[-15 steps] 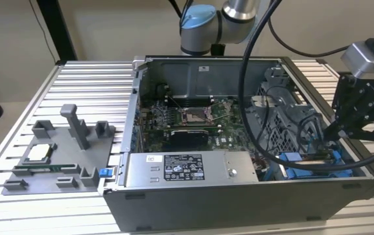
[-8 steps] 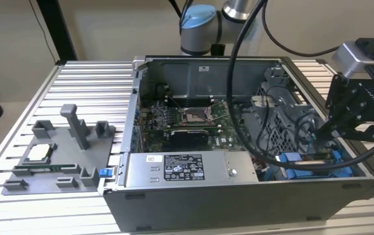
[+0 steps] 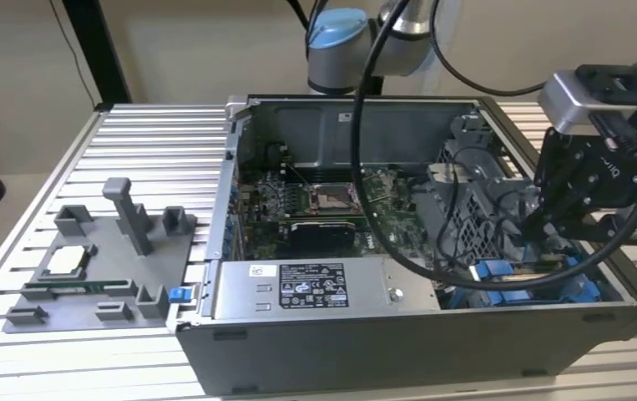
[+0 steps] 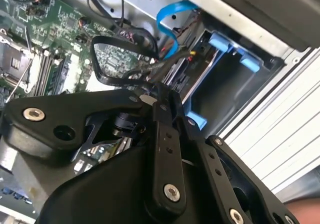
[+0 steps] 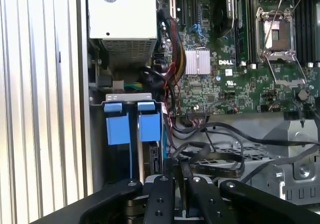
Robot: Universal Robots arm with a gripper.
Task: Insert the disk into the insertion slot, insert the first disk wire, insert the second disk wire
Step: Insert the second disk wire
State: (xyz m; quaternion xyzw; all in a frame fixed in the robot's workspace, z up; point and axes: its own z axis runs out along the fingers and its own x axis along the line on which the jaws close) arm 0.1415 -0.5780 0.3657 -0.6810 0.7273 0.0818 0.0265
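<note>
Your gripper [image 5: 181, 176] low over drive bay [image 5: 131, 115], fingers pressed together, seemingly pinching black cable [image 5: 220, 160] for plugging. Disk [image 5: 151, 156] apparently seated upright in bay, blue tabs up.

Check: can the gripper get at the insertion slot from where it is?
Probably yes. The gripper hangs right over the insertion slot with its blue latch tabs, inside the open case. Loose black cables beside the bay could snag.
</note>
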